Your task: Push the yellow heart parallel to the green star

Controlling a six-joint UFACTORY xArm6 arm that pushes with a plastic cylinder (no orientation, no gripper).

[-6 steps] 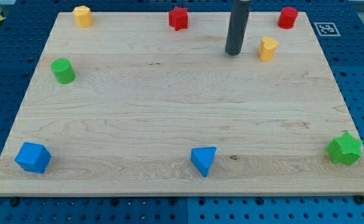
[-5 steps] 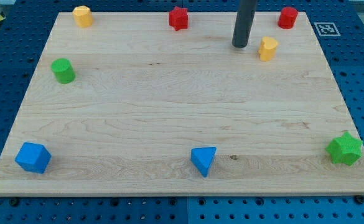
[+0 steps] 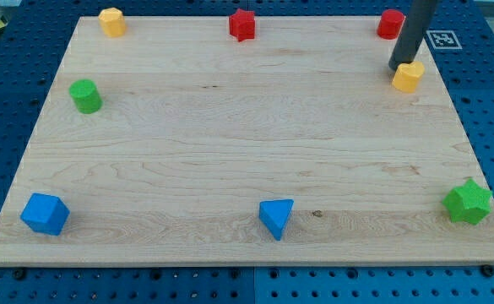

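End effector: bare rod with nothing to open or close; my tip touches the yellow heart's upper-left edge.
Far left: blue cube, green cylinder, yellow block.
Centre: red star, blue triangle.
Right: red block; yellow heart near the worktop right edge, well above the green star.
Handling: the heart is probably light, rigid, free-sliding; push its side, centred.
Containers: none.

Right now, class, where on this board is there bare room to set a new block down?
The wide middle, bordered by green cylinder, blue triangle and green star. Crowded: top right, where my tip touches yellow heart.
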